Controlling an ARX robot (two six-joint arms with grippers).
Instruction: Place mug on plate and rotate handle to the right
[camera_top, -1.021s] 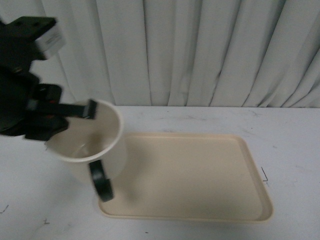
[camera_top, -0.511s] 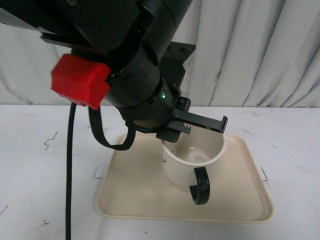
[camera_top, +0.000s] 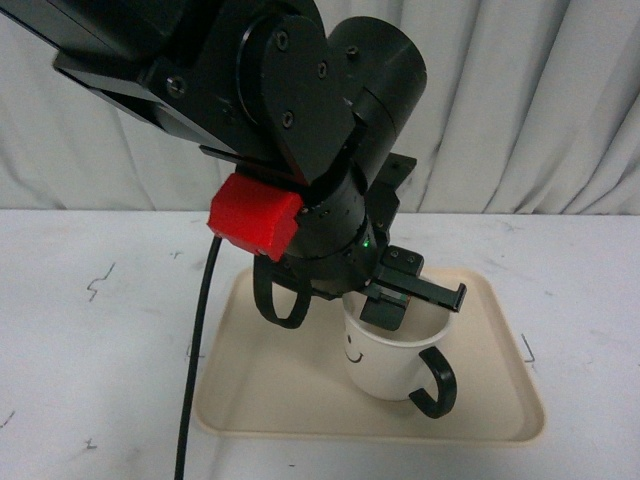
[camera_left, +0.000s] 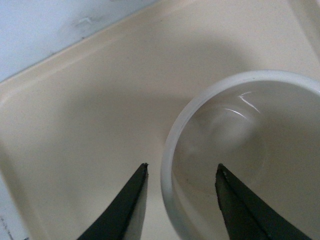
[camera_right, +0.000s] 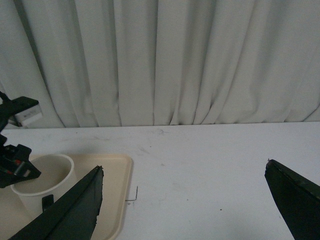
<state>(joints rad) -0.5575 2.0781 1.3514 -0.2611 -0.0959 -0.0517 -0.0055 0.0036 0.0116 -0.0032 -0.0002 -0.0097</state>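
The white mug (camera_top: 385, 362) with a smiley face stands upright on the beige plate (camera_top: 270, 380), in its right half. Its black handle (camera_top: 438, 385) points to the front right. My left gripper (camera_top: 412, 297) hangs over the mug, open. In the left wrist view the left gripper (camera_left: 182, 166) straddles the mug's rim (camera_left: 167, 165), one finger inside and one outside, over the plate (camera_left: 90, 115). My right gripper (camera_right: 183, 165) is open above bare table, to the right of the plate (camera_right: 117, 200) and the mug (camera_right: 45, 180).
The left arm's bulky black body with a red block (camera_top: 255, 222) fills the upper middle of the front view, and its black cable (camera_top: 195, 350) hangs down over the table. A white curtain (camera_top: 520, 100) closes off the back. Small black marks dot the white table (camera_top: 90, 350).
The left arm carried the mug from the plate's left edge to its right half. The handle swung from facing front toward the right.
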